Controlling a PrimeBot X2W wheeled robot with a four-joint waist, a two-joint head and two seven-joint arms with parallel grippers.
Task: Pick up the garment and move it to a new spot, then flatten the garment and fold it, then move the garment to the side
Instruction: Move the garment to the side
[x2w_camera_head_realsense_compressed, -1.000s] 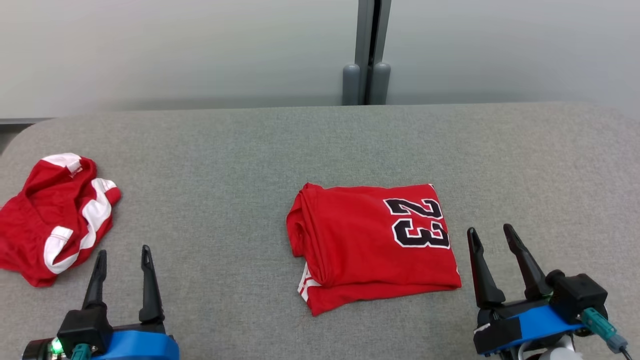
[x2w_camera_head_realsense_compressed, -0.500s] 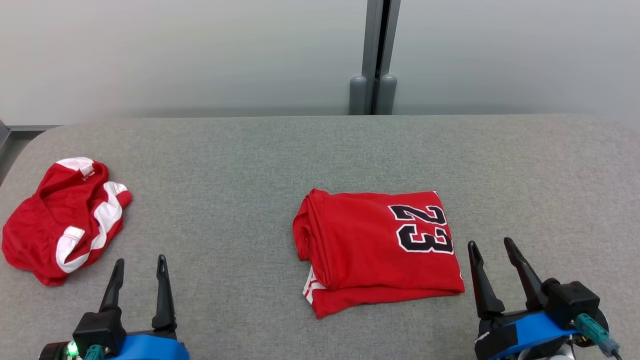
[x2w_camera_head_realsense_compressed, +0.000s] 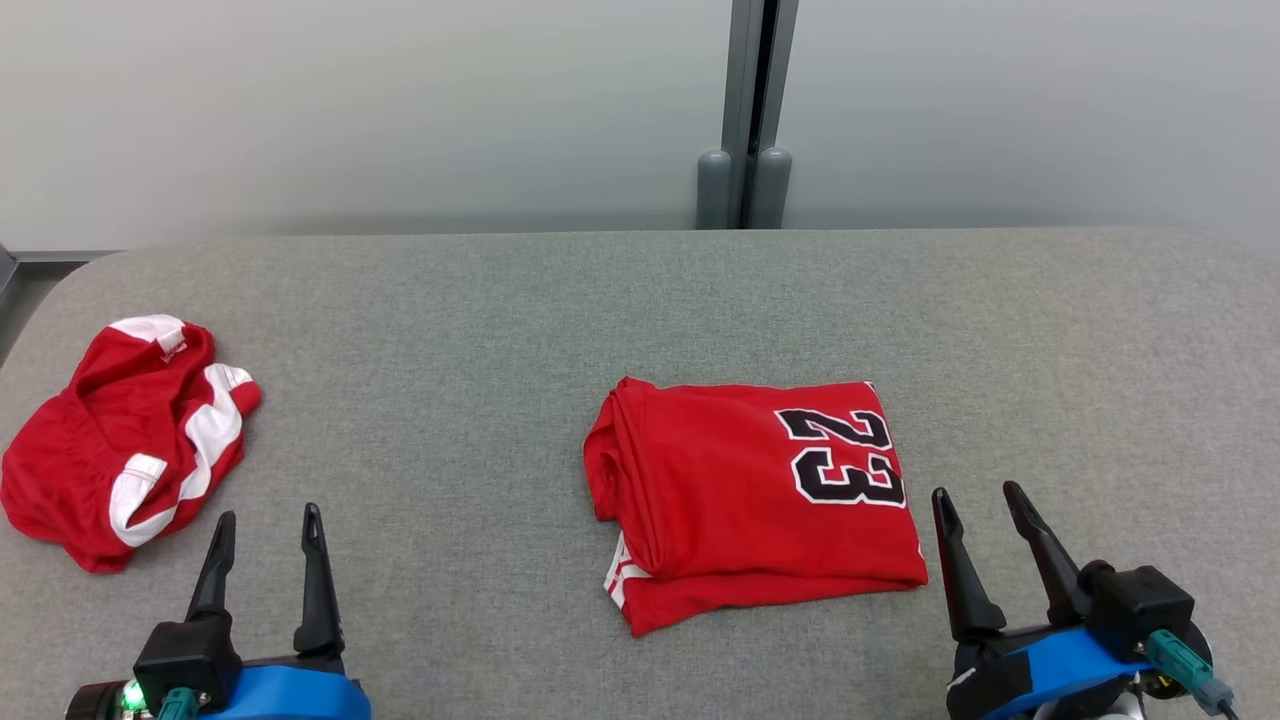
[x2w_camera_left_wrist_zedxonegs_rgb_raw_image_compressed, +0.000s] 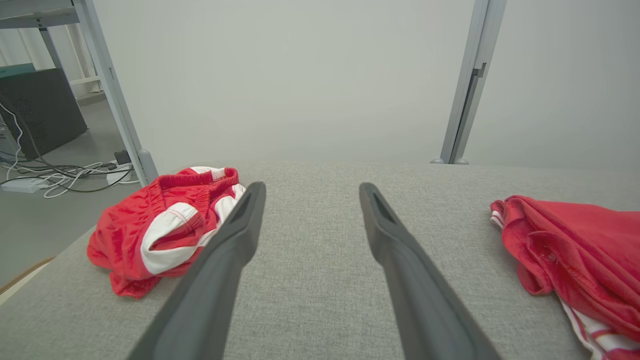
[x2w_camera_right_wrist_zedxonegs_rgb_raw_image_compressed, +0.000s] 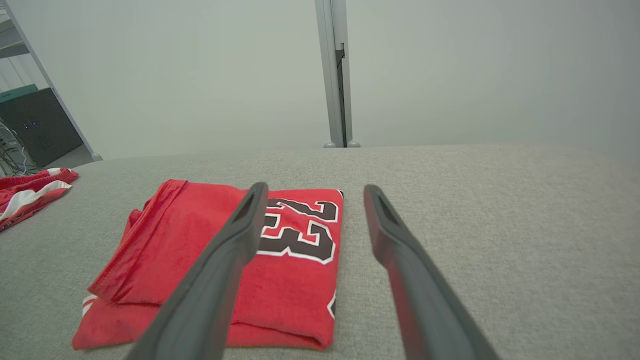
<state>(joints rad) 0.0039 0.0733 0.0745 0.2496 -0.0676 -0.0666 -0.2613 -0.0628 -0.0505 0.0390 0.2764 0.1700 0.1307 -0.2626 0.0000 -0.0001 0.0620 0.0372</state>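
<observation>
Jersey (x2w_camera_head_realsense_compressed: 760, 500) sits folded on the grey desk (x2w_camera_head_realsense_compressed: 500, 320), a bit right of centre, number 23 face up at its right end. Long axis runs left-right across the desk, with the thick rolled fold on the left and loose layers showing at the near-left corner. Nearest is the right claw (x2w_camera_head_realsense_compressed: 975, 490): just beside the jersey's right edge, not touching, fingers pointing away from the robot, wide open, nothing in it. From its wrist view the jersey lies ahead and to the left of the fingers. The left claw (x2w_camera_head_realsense_compressed: 270, 511) is also wide open and empty. It's well apart from the jersey and nearer the crumpled red-and-white shorts (x2w_camera_head_realsense_compressed: 120, 440) at the desk's left end. My read: fold looks done, remaining step is shifting the jersey aside. Right arm is the obvious pick, coming in leftward onto the short right edge. Risk: a one-sided pinch could drag the layers open.
</observation>
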